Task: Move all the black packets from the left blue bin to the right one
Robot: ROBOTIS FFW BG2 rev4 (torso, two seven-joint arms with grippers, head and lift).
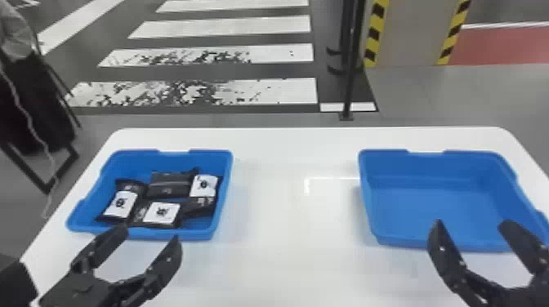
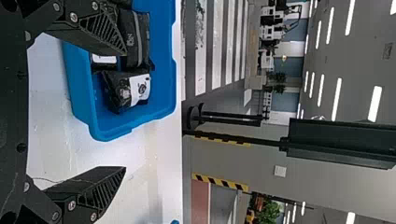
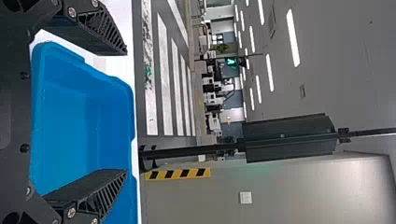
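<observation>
None moved, I judge: black packets fill the left blue bin; my left gripper and right gripper spread wide.

White labels with dark emblems mark some black packets; a signal shows a green figure.

You are looking into a large, lab-like indoor hall imitating a street: beyond the white table, a zebra crossing is spanning the floor, a green pedestrian signal is glowing, and strip lights are shining high above the table.
</observation>
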